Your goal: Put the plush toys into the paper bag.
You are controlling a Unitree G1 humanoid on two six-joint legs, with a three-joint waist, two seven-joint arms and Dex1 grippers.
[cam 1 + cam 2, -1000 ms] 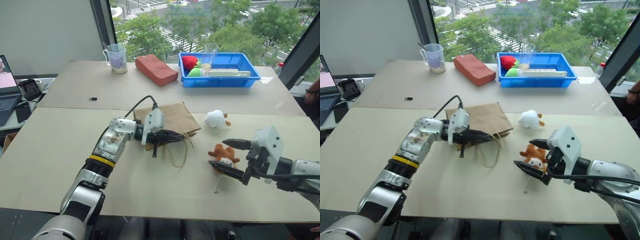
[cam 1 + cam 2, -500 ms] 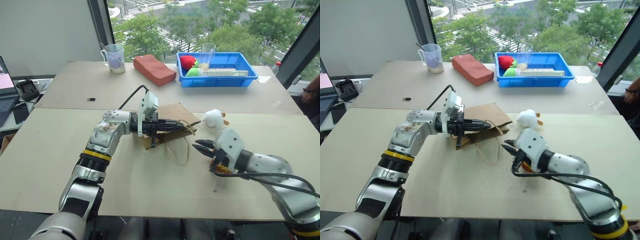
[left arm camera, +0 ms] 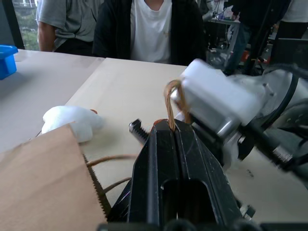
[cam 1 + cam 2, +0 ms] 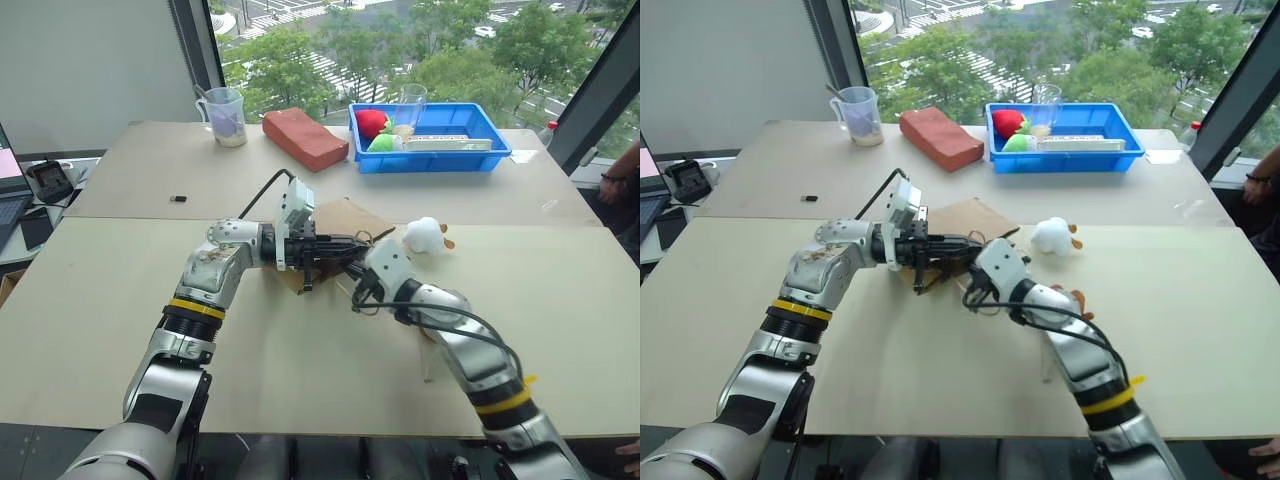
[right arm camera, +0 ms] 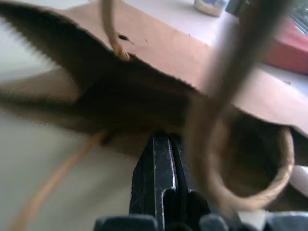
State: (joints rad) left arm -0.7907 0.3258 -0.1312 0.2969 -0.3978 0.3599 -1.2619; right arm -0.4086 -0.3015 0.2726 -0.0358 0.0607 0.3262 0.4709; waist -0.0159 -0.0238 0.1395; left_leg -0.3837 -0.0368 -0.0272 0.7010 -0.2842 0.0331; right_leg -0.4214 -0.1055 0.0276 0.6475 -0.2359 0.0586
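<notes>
I have the left gripper (image 4: 345,250) clenched on one cord handle (image 3: 172,103) of the paper bag (image 4: 335,228), holding the bag's mouth lifted off the counter (image 4: 120,290). My right gripper (image 4: 970,292) is pinched tight with nothing visibly between its tips; it sits right at the bag's dark opening, beside a loop of cord. The white plush toy (image 4: 425,236) lies on the counter just beyond the bag. I can see only a bit of the brown-orange plush toy (image 4: 1077,296) behind my right forearm. The blue tray (image 4: 470,150) and the brick-like block (image 4: 305,138) sit close together at the far edge.
</notes>
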